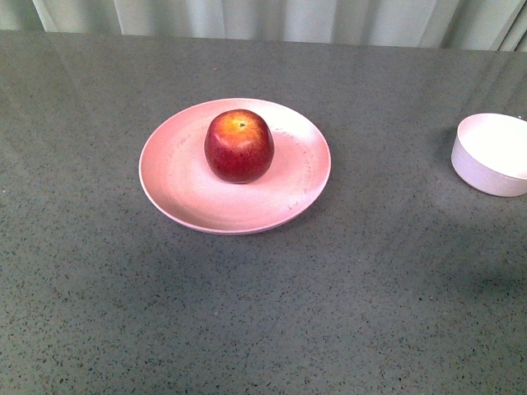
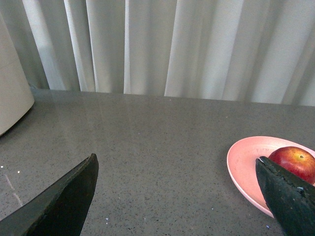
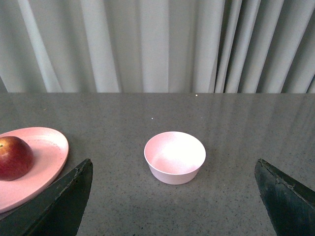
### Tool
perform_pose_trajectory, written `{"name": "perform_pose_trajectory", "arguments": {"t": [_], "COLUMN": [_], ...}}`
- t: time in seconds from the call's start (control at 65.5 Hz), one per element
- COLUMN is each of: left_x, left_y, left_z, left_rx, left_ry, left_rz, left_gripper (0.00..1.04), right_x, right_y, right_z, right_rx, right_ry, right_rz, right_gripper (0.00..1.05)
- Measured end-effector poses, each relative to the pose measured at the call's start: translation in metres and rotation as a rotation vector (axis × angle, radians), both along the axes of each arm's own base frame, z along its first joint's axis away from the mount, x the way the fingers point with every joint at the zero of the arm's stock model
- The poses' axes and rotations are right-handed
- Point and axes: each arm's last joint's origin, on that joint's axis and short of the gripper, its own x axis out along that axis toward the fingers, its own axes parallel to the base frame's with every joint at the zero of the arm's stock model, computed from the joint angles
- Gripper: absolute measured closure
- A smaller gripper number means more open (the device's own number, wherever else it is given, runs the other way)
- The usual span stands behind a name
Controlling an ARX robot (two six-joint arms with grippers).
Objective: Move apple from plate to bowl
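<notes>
The left gripper [image 2: 175,160] hangs above the bench [image 1: 263,321] with its 2 dark fingers [image 2: 64,201] spread wide and nothing between them. In the left wrist view bare grey speckled bench and the edge of the pink plate show in the gap. A pale curved object [image 2: 12,88], too cropped to identify, stands beside it toward the far edge. One finger of this gripper overlaps the near rim of the plate in that view, but whether it touches cannot be told.

The pink plate [image 1: 177,177] lies flat on the bench, a little left of the middle and closer to the far edge than to the near one. The dark-red apple [image 1: 239,146] sits on the plate, just behind its centre, upright, its yellow-orange stem dimple facing up. It rests alone, with nothing touching it but the plate.

Well apart from the plate, toward the bench's right side, stands the small pale pink bowl [image 1: 492,154], upright and holding nothing. The front view cuts off its right part.

The right gripper [image 3: 173,162] is likewise wide open and carries nothing. Its 2 fingers [image 3: 59,201] frame the bowl, which sits beyond them and clear of both. A pleated pale curtain [image 1: 263,20] hangs behind the bench's far edge.
</notes>
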Motion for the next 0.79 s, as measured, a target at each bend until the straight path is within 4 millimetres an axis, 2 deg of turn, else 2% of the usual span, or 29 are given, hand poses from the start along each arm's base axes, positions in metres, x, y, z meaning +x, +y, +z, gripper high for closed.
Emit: {"name": "perform_pose_trajectory", "arguments": {"t": [0.275,0.305,0.382,0.412,0.519,0.58,0.656,0.748,0.794], "left_x": [0.000,0.000,0.000,0.000,0.000,0.000,0.000,0.000,0.000], "left_y": [0.000,0.000,0.000,0.000,0.000,0.000,0.000,0.000,0.000], "left_z": [0.000,0.000,0.000,0.000,0.000,0.000,0.000,0.000,0.000], "left_rx": [0.000,0.000,0.000,0.000,0.000,0.000,0.000,0.000,0.000], "left_ry": [0.000,0.000,0.000,0.000,0.000,0.000,0.000,0.000,0.000], "left_rz": [0.000,0.000,0.000,-0.001,0.000,0.000,0.000,0.000,0.000], "left_gripper": [0.09,0.09,0.09,0.09,0.09,0.09,0.09,0.09,0.09], "right_x": [0.000,0.001,0.006,0.011,0.035,0.055,0.078,0.123,0.136], "right_y": [0.000,0.000,-0.008,-0.013,-0.041,-0.065,-0.086,-0.115,-0.120], "right_z": [0.000,-0.001,0.000,0.002,0.019,0.033,0.037,0.021,0.013], "right_rx": [0.000,0.009,0.045,0.059,0.086,0.080,0.060,0.068,0.091], "right_ry": [0.000,0.050,0.357,0.419,0.445,0.421,0.423,0.495,0.535], "right_rz": [0.000,-0.003,-0.012,-0.023,-0.098,-0.142,-0.177,-0.141,-0.117], "right_gripper": [0.09,0.09,0.09,0.09,0.09,0.09,0.09,0.09,0.09]}}
